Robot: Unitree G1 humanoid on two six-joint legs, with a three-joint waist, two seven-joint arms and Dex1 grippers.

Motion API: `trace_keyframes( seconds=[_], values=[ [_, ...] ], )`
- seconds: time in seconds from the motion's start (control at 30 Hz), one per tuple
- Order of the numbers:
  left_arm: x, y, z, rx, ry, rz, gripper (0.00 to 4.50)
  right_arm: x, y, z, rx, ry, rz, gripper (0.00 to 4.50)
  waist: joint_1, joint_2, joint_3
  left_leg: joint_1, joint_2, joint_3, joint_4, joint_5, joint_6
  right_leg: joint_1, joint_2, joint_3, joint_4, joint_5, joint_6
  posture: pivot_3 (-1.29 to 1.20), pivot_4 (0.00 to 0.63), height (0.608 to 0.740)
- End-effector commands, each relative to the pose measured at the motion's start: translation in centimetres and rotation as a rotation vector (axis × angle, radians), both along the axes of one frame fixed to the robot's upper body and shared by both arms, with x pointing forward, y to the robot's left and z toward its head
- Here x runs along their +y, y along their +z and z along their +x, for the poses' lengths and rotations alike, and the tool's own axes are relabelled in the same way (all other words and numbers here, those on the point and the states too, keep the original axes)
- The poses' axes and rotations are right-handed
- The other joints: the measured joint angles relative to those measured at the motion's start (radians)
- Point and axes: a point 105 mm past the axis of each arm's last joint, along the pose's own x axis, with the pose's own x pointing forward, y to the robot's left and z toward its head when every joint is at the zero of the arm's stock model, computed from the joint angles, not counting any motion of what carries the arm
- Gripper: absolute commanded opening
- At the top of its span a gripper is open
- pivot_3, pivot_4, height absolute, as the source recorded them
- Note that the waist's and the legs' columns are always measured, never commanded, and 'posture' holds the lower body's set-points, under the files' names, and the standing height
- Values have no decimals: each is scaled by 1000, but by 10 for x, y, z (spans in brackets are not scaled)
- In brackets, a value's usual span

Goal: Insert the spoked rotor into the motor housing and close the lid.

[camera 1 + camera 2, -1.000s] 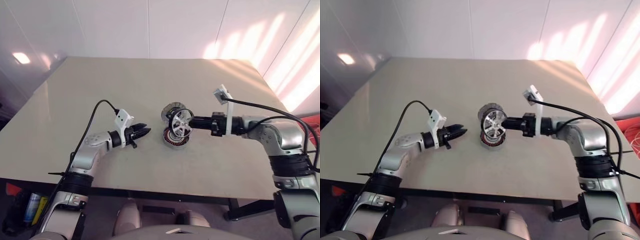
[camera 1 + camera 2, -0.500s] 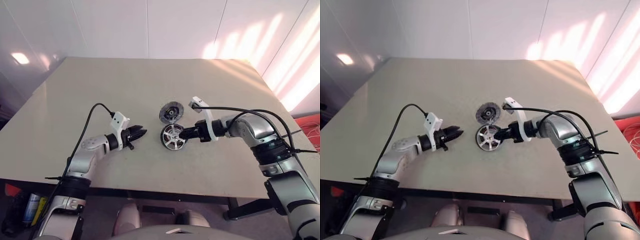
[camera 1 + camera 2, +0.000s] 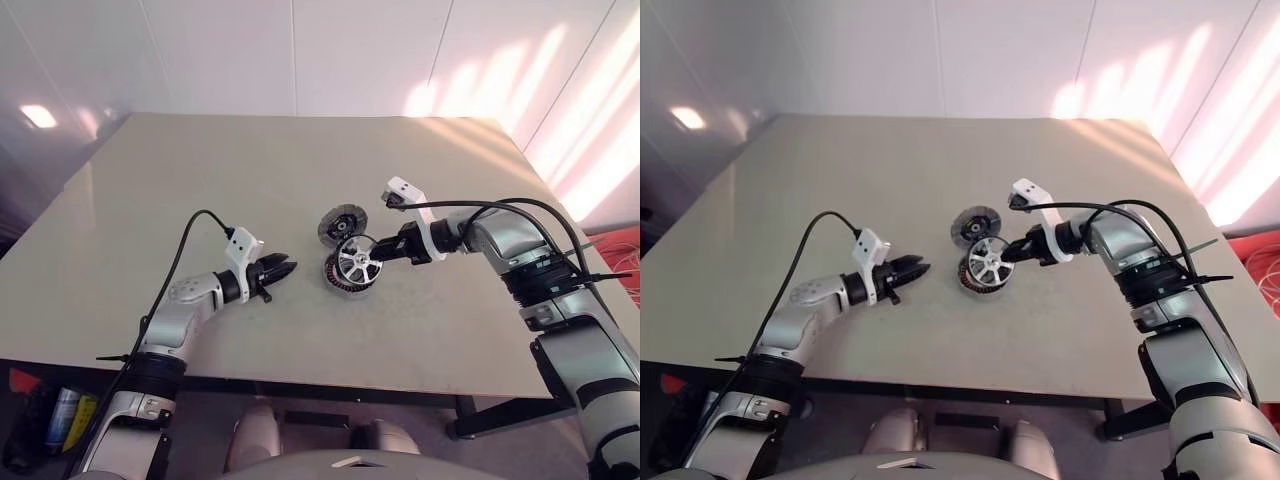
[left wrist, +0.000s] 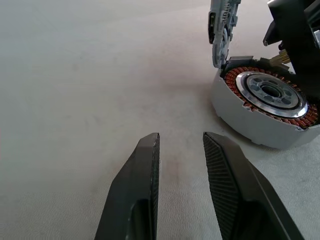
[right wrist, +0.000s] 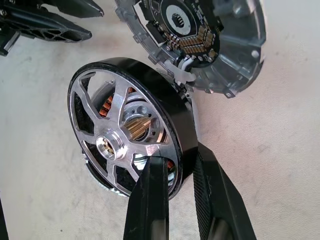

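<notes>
Rotor handling first: I judge the spoked rotor (image 5: pixel 131 131) to be rigid and fairly dense for its size, a metal wheel that will not flex, with a smooth black rim that could slip if I pinch it lightly. The rim is the sensible place to hold it, and that is where my right pincer (image 5: pixel 176 170) has it, one finger inside between the spokes and one outside the band, closed on the rim's near edge. I would keep off the spokes and the small brass-coloured shaft at the hub.

It looks like a flat wheel with a black outer band, bright silvery spokes and a pale central hub. It hangs tilted just above the motor housing (image 4: pixel 262 107), a shallow pale cup on the desk (image 3: pixel 250 180) with coppery windings ringing a silver centre; I cannot tell whether its lower edge already touches the cup. The lid (image 3: pixel 342 223) stands open on the cup's far side, a grey disc with dark markings.

My left pincer (image 3: pixel 284 267) hovers near the housing's left, fingers narrowly parted and holding nothing.
</notes>
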Motion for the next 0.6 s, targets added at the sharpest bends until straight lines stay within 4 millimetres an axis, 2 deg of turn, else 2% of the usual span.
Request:
trace_keyframes(
  seconds=[0.03,0.27,0.6],
  values=[
    [4,10,3,-46,2,-4,1487,2,13,-1,-44,54,-15,386,0,0,0,0,0,0,0,0,0,0,0,0,0,0,0,0,0,740],
    [4,8,1,-44,4,-2,1487,6,14,-4,-50,86,-24,386,0,0,0,1,0,0,0,0,0,0,0,0,0,0,0,0,0,740],
    [4,8,1,-45,8,3,1487,10,3,-1,-45,94,-46,386,-1,0,0,2,0,0,0,0,0,1,0,0,1,0,0,0,0,740]
  ],
)
